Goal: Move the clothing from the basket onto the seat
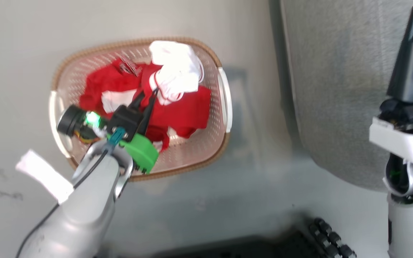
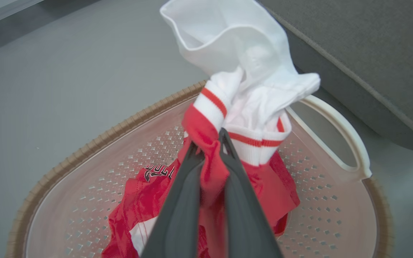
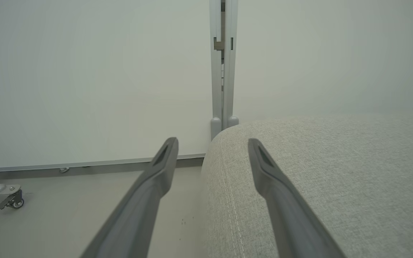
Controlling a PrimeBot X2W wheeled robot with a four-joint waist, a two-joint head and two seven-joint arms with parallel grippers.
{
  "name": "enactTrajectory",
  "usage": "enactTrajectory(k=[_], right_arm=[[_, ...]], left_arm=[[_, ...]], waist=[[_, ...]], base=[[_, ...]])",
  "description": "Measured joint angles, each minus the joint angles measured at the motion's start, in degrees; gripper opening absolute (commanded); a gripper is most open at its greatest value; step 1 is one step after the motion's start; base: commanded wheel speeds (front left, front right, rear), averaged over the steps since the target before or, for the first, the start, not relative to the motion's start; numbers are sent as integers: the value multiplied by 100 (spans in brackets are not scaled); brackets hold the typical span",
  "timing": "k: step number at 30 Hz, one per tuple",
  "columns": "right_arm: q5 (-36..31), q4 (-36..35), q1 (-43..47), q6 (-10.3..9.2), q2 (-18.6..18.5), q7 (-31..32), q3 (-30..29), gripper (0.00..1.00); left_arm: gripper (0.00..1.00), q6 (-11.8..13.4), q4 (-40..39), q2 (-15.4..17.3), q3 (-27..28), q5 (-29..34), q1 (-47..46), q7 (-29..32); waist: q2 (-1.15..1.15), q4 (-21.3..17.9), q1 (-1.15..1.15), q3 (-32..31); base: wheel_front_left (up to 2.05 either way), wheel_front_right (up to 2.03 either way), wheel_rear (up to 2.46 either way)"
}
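Observation:
Red and white clothing (image 1: 181,107) fills the cream perforated basket (image 1: 224,107) on the floor. My left gripper (image 1: 151,96) reaches into the basket and is shut on a bunched fold of the clothing (image 2: 212,157), whose white-striped part stands up above the fingertips, near the basket's (image 2: 339,132) white handle. The grey seat (image 1: 339,89) lies to the right of the basket, and its edge (image 2: 371,64) also shows in the left wrist view. My right gripper (image 1: 412,43) hangs open over the seat (image 3: 335,172), with nothing between its fingers (image 3: 163,165).
The basket stands on pale grey floor. A white wall panel with a grey post (image 3: 222,71) rises behind the seat. A caster wheel (image 3: 13,202) stands at the far left of the right wrist view. A dark ribbed part of my base (image 1: 328,236) sits at the bottom of the head view.

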Motion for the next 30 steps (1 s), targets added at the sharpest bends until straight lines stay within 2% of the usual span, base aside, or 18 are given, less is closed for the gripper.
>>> enactTrajectory(k=[18, 30], right_arm=[[179, 738, 1439, 0, 1, 0, 611, 100], [144, 1056, 2175, 0, 1, -1, 1024, 100]], left_arm=[[0, -232, -1623, -459, 1644, 45, 2257, 0], [0, -406, -2356, -700, 2137, 19, 2848, 0]], waist=[[0, 218, 0, -2568], [0, 303, -1, -4147]], base=[[0, 0, 0], [0, 0, 0]])
